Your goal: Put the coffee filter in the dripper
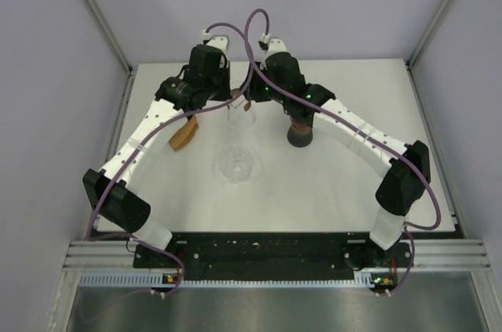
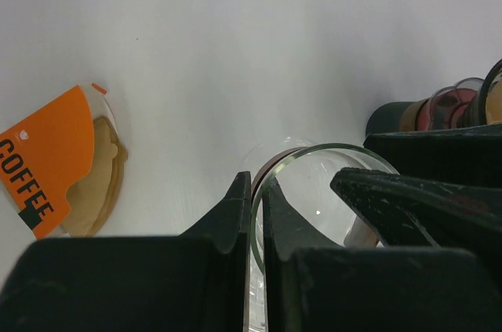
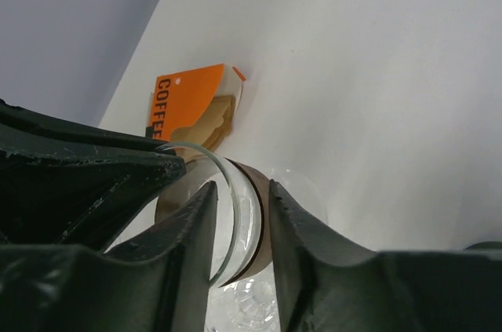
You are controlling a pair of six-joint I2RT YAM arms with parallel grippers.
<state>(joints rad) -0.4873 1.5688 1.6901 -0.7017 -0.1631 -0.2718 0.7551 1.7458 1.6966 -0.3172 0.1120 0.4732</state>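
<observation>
The dripper is a clear glass cone with a brown wooden collar, held above the table at the back centre between both grippers. My left gripper is shut on its thin glass rim, one finger inside and one outside. My right gripper straddles the opposite rim and collar, its fingers closing on them. The coffee filters, brown paper in an orange "COFFEE" pack, lie flat on the table to the left; they also show in the left wrist view and right wrist view.
A clear glass vessel stands on the table just in front of the held dripper. A dark round bottle with a brown top stands to the right, under the right arm, and shows in the left wrist view. Grey walls enclose the white table.
</observation>
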